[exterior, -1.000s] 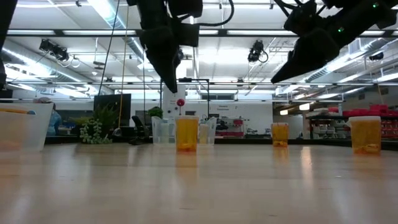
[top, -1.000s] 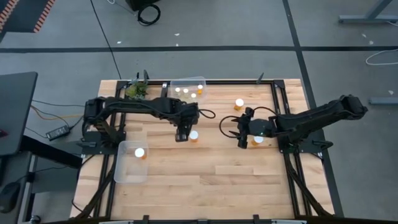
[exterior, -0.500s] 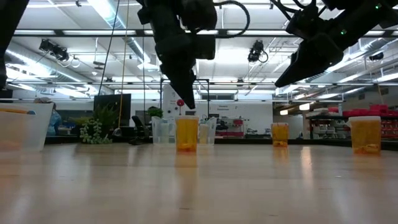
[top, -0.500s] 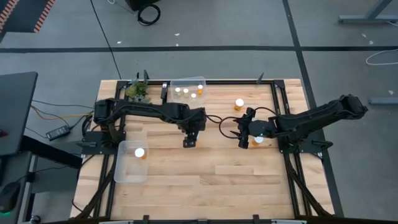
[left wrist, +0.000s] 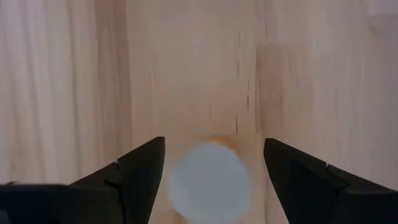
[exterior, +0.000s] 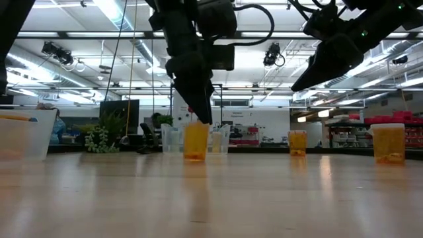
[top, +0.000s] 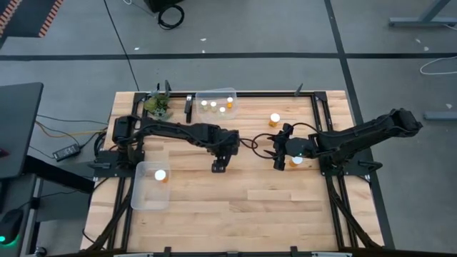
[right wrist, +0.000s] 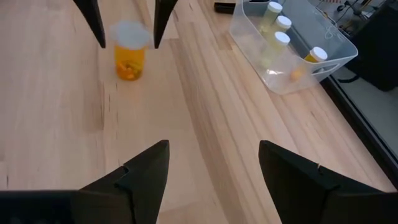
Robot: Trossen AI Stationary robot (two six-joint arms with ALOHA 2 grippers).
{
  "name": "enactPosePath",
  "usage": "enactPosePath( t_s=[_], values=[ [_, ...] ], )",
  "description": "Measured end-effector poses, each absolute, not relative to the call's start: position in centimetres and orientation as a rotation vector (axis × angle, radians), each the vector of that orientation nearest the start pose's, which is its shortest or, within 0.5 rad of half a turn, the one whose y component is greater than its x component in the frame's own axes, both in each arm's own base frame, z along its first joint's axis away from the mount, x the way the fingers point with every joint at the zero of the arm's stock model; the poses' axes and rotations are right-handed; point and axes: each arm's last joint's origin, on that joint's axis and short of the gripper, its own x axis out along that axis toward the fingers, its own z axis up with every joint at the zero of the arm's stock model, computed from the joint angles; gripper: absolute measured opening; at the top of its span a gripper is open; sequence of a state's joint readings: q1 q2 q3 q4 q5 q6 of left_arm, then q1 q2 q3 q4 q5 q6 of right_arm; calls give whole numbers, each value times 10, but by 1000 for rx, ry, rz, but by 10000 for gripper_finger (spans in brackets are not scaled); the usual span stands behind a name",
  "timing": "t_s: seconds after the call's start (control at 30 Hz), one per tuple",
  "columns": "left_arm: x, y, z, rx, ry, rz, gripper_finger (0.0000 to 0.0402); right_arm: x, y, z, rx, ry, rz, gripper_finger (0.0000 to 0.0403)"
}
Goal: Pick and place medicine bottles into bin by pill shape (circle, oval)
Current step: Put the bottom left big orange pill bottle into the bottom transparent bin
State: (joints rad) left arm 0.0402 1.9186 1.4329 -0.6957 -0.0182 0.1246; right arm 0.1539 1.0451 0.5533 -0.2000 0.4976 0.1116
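Note:
One amber medicine bottle with a white cap [left wrist: 208,186] stands upright on the wooden table near its middle; it also shows in the low view [exterior: 196,142] and the right wrist view [right wrist: 129,53]. My left gripper [left wrist: 214,140] is open above it and points down. Its fingers stand on either side of the cap without touching, and in the high view it [top: 220,164] hides the bottle. My right gripper [top: 278,155] is open and empty to the right, held above the table. A second bottle [top: 297,160] stands beside the right arm and a third [top: 275,118] farther back.
A clear bin [top: 216,103] at the far edge holds four bottles. Another clear bin [top: 151,187] at the near left holds one bottle [top: 161,174]. A small green plant [top: 157,104] stands at the far left corner. Bare wood lies toward the near edge.
My left gripper has gone toward the table's right edge and a little down, from beside the middle bottle to right over it, so its open fingers now straddle the cap. The bottle has stayed where it was.

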Motion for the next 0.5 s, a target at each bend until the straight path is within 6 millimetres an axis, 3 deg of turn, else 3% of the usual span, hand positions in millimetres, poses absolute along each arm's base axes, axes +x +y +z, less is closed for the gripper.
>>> enactPosePath(
  t_s=[0.5],
  values=[
    [387, 11, 199, 94, 1226, -41, 284, 204, 18, 210, -111, 630, -366, 255]
  ],
)
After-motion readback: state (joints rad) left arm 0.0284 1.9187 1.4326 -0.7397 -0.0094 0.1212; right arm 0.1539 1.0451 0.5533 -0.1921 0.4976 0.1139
